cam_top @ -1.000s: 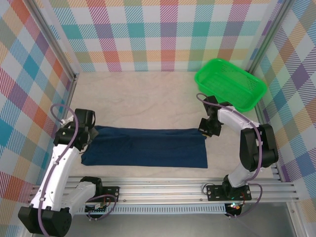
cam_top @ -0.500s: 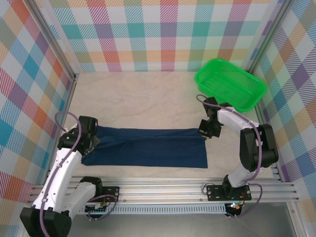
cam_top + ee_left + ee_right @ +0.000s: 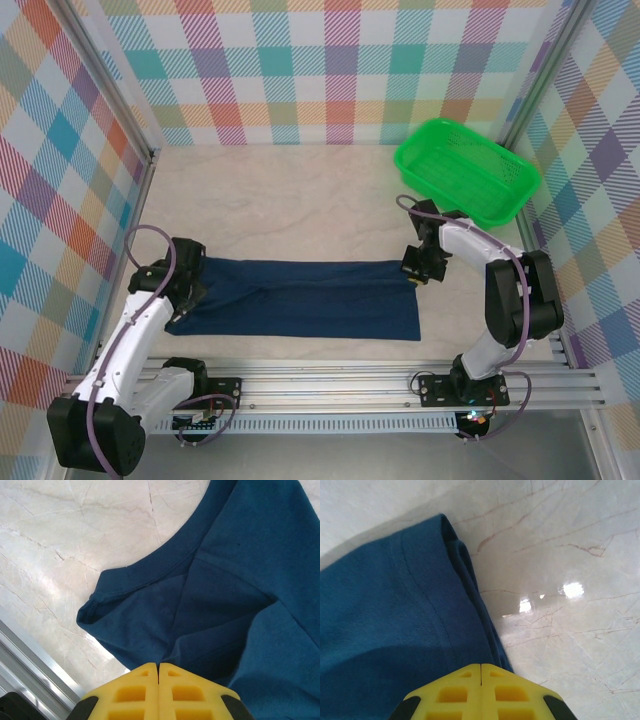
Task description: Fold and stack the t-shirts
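**Left arm drawn nearer the table edge, both grippers shut but empty**

Compared with a second ago, the left gripper has been carried toward the near edge of the table and a little inward, and the left end of the t-shirt has stayed where it was. The right gripper has been shifted only slightly, toward the near side. The long band shape of the cloth is unchanged.

In the left wrist view, the yellow fingers of the left gripper are pressed together with only a thin seam between them, and a fold of the t-shirt lies free below their tips. In the right wrist view, the right gripper is likewise clenched, and the doubled hem of the t-shirt lies free under its tips.

The t-shirt is dark navy and is laid as a long, folded strip across the near part of the table, between the two grippers. A ribbed, curved collar edge is seen at the left end. A stitched hem is seen at the right end. No print is visible.

The table is pale with marble-like veining, and light is reflected from it. A green basket is set at the far right corner, well apart from the shirt. The space is enclosed by pastel checked walls, and an aluminium rail runs along the near edge.
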`<state>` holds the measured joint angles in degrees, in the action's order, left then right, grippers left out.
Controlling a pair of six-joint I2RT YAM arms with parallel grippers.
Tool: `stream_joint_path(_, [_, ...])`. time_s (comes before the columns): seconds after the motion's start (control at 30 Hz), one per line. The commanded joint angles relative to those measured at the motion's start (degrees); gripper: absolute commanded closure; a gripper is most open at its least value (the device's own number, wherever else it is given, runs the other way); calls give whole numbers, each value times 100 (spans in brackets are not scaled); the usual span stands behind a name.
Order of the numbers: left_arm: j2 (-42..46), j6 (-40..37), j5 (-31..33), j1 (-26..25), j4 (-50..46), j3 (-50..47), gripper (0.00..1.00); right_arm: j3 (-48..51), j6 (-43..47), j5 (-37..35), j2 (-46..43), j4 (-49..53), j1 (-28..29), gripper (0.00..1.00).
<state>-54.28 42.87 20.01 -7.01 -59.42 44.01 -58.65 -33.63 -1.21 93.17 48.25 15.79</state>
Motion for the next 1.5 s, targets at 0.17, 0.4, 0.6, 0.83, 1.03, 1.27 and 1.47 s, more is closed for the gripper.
stream_joint_path(0.17, [-67,259,108,-38,19,-231,100,186,-220,-150,96,228,31,97])
stream_joint_path(0.4, [131,696,38,-65,-322,60,80,403,-571,-624,-380,360,27,77])
stream_joint_path(0.6, [111,646,-127,-56,352,585,62,277,-507,-624,-813,42,118,78])
stream_joint_path(0.83, [-1967,204,-1419,455,410,1309,57,181,-332,813,-238,-799,276,72])
stream_joint_path(1.03, [-2628,2,-2189,653,739,1240,52,161,-346,1005,-6,-837,280,67])
stream_joint_path(1.27, [-3328,-423,-2278,392,926,1236,52,104,-299,1084,192,-870,268,67])
stream_joint_path(1.47, [-3515,-353,-1913,296,1018,999,52,12,-309,1080,226,-847,260,68])
